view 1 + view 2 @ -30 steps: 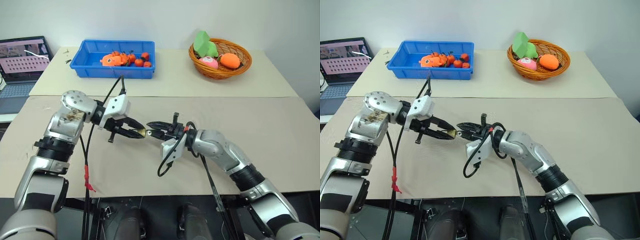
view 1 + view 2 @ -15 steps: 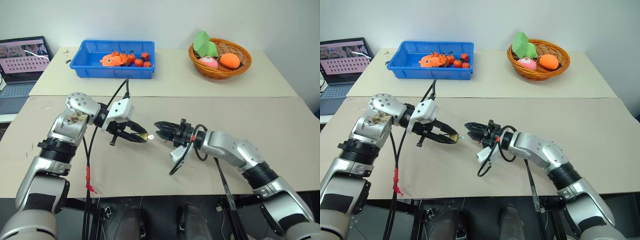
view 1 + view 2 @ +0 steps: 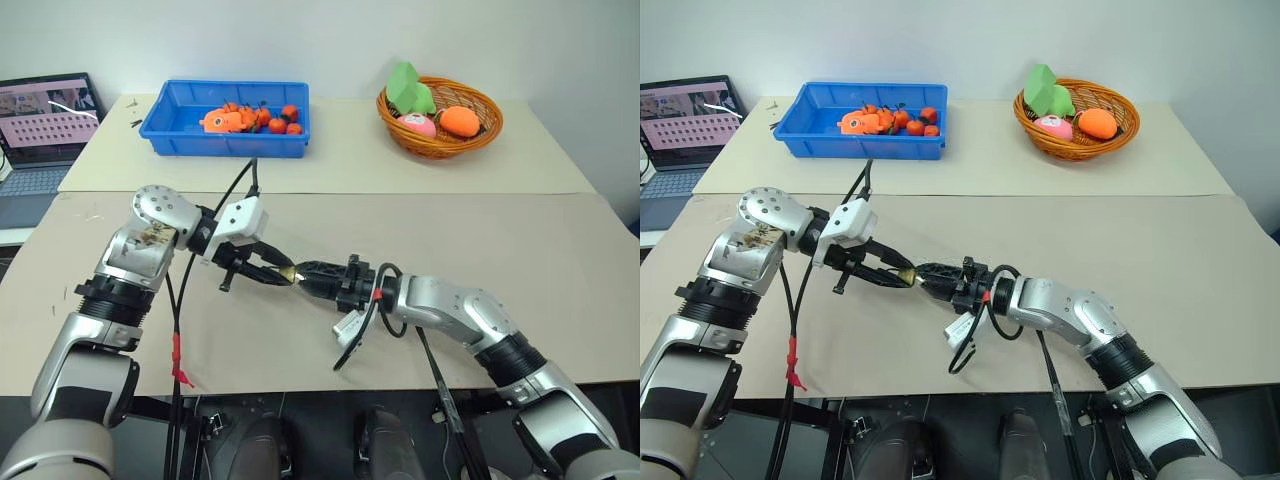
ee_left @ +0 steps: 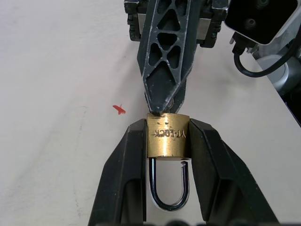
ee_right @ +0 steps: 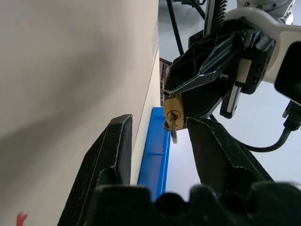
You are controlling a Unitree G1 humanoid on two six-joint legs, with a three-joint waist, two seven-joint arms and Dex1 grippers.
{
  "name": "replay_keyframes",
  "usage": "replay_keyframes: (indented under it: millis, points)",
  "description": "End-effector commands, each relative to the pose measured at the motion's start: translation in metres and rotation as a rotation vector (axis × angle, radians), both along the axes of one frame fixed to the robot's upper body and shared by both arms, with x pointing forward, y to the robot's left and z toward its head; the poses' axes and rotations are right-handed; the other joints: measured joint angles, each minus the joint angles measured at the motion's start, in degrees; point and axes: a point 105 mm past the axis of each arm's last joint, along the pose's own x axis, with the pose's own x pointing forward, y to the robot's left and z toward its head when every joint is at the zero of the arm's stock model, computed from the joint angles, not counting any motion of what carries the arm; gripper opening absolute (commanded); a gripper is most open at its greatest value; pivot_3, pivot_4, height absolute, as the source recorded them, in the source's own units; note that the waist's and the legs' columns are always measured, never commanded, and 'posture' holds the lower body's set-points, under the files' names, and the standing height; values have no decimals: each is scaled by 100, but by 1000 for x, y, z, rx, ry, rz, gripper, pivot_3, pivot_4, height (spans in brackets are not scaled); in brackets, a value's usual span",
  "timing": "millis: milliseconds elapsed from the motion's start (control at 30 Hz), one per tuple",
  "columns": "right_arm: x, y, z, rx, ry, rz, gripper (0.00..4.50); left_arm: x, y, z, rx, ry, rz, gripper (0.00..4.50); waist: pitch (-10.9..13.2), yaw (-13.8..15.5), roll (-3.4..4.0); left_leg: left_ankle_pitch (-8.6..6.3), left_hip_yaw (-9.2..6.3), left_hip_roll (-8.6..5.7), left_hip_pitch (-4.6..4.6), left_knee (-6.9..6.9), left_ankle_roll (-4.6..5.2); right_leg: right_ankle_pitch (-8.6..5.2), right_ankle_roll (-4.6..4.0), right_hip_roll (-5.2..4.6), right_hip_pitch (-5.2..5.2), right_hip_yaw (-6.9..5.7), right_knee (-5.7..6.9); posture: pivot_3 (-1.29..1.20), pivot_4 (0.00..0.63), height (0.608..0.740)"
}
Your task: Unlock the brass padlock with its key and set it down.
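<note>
The brass padlock (image 4: pixel 167 136) is clamped by its body between the fingers of my left gripper (image 4: pixel 167 125), held above the table. Its silver shackle (image 4: pixel 169 195) points back toward the left wrist, and one leg ends just short of the body. The key (image 5: pixel 173 131) sticks out of the keyhole on the padlock (image 5: pixel 173 109). My right gripper (image 5: pixel 157 120) faces the left one tip to tip (image 3: pixel 300 272), open, with a finger on each side of the key and not touching it.
A blue bin (image 3: pixel 170 125) of small orange and red toys stands at the back left, a wicker basket (image 3: pixel 485 125) with toy food at the back right, a laptop (image 3: pixel 45 110) at the far left. A red speck (image 4: pixel 119 109) lies on the table below the grippers.
Half a second ago my right gripper stood apart from the padlock. It has since moved back to it and rolled. The left gripper has kept still with the padlock.
</note>
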Motion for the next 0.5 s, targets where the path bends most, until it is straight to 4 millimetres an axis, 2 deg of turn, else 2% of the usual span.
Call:
replay_keyframes:
  millis: [33, 500]
  points:
    - [-6, 8, 18, 39, -33, 42, 2289, 0, -1, 10, -21, -33, -8, 806, 0, 0, 0, 0, 0, 0, 0, 0, 0, -1, 1, 0, 0, 0, 0, 0, 150, 664]
    - [-4, 10, 18, 56, -1, 34, 2289, 0, -1, 10, -20, -34, -9, 806, 0, -2, 0, 0, 0, 0, 0, 0, 0, 0, -1, 0, 0, 0, 0, 0, 150, 664]
